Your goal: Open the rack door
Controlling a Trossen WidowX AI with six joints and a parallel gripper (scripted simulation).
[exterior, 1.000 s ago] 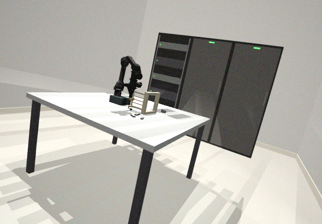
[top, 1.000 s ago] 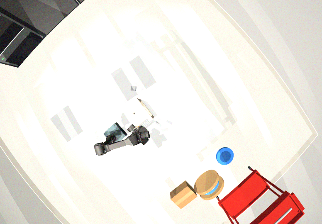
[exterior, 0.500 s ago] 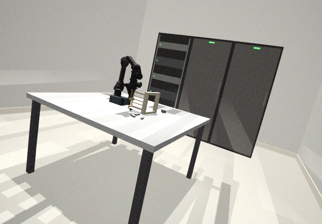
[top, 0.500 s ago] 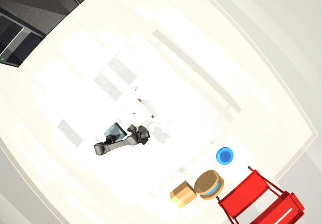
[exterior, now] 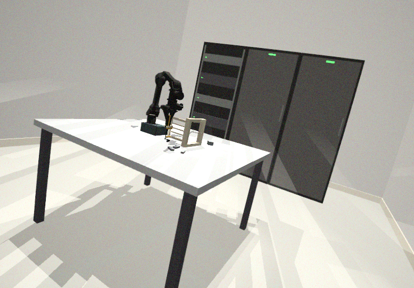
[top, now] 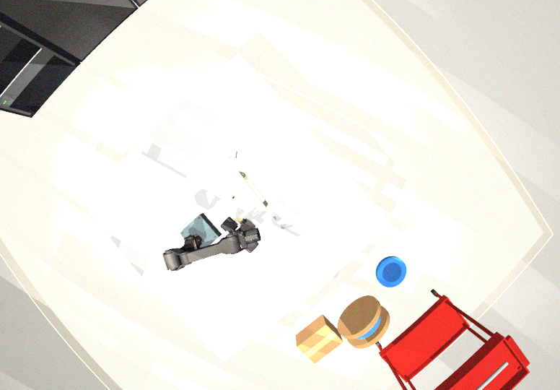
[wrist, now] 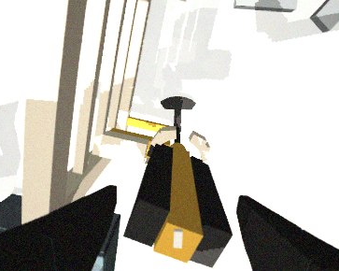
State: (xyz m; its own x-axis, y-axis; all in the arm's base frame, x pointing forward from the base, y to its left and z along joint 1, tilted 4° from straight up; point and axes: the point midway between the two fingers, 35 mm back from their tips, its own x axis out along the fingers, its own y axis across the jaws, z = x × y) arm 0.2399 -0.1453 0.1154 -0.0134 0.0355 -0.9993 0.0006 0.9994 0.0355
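The beige frame [exterior: 185, 133] [top: 254, 189] stands on the table [exterior: 217, 164]. The barred beige door [wrist: 69, 93] stands swung out from it at roughly a right angle. The upright handle [wrist: 179, 187] [exterior: 169, 121] has an orange bar between black pads and a dark foot at its lower end. My gripper [wrist: 176, 198] points down over the handle. Its fingers stand open on either side, with a visible gap between the handle and each finger. In the top view the arm hides the handle and part of the door.
My dark teal base box [exterior: 151, 128] [top: 197, 228] is close to the door. Small grey pieces [exterior: 170, 148] [exterior: 182, 151] lie before the frame, and another grey block [exterior: 209, 143] lies beyond it. Dark cabinets [exterior: 264, 104] stand behind the table.
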